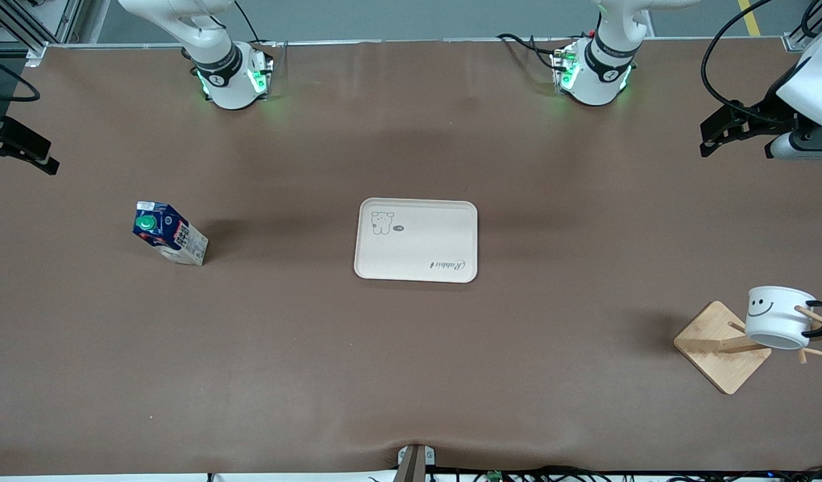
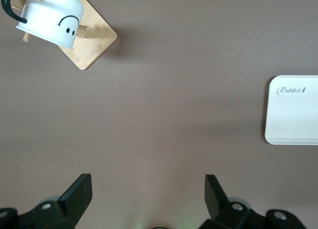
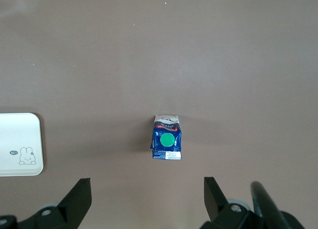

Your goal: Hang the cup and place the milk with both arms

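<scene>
Front: cup already hung on the wooden rack near the left-arm end's camera-side corner, milk still upright toward the right-arm end, off the tray mid-bench; left wrist: left gripper wide apart, empty; right wrist: right gripper apart, empty, above milk.

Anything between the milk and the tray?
Nothing visible. The milk stands upright on bare table toward the right arm's end, and the stretch from it to the tray holds nothing. The tray top is bare too. The right claw is open above the carton, nothing between.
</scene>
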Robot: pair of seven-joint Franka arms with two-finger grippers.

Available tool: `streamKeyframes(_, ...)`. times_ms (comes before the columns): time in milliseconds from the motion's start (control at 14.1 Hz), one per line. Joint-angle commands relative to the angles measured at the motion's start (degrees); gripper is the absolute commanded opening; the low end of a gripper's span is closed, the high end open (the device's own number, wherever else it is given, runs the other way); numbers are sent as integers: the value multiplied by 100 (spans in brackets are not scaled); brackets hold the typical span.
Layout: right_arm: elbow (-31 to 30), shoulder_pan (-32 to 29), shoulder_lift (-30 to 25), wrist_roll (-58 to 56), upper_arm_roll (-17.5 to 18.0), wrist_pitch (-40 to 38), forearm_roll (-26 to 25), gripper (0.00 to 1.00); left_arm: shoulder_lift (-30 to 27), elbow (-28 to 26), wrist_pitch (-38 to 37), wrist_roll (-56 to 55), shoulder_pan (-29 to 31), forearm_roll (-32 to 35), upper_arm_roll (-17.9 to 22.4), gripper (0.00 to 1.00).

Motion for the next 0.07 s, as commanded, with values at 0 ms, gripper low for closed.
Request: streamKeyframes(0, -4, -110, -29, 44, 37, -29, -40, 100, -22, 80, -132, -252, 14, -61, -1, 100)
